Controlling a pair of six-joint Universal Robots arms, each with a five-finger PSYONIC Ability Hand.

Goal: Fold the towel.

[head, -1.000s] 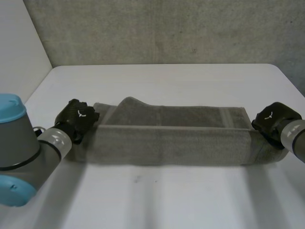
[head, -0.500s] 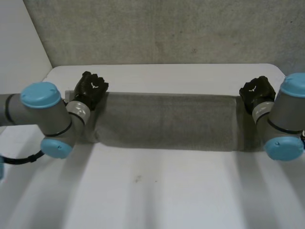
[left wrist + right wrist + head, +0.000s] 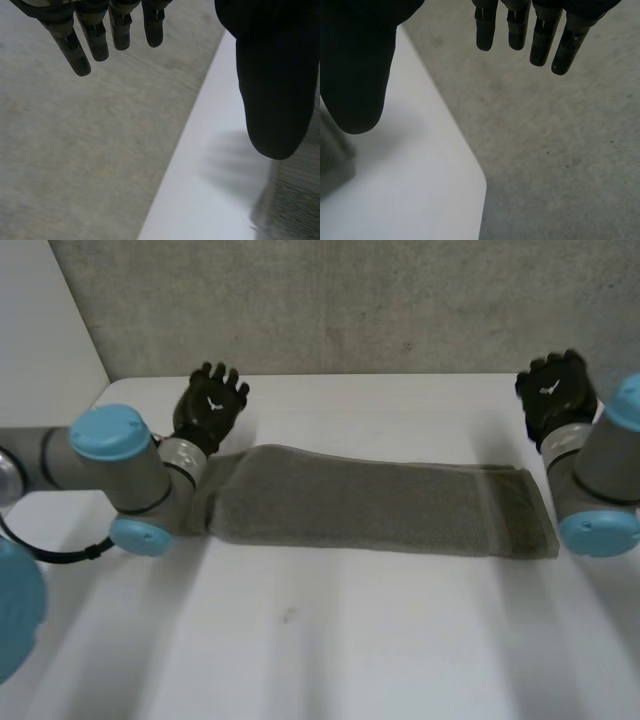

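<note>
From where I stand, the white bench (image 3: 330, 660) comes first. Farther back, the towel (image 3: 380, 505) lies flat across it as a long band, doubled lengthwise, with its ends near the two arms and touching neither hand. Beyond its far edge the left hand (image 3: 210, 405) hovers over one end and the right hand (image 3: 555, 395) over the other. Both hands' fingers (image 3: 70, 50) (image 3: 563, 50) are straight and spread, released and holding nothing. I'd guess they are held clear so the cloth can settle before an end-to-end fold. Behind everything is the grey wall (image 3: 350, 310).
</note>
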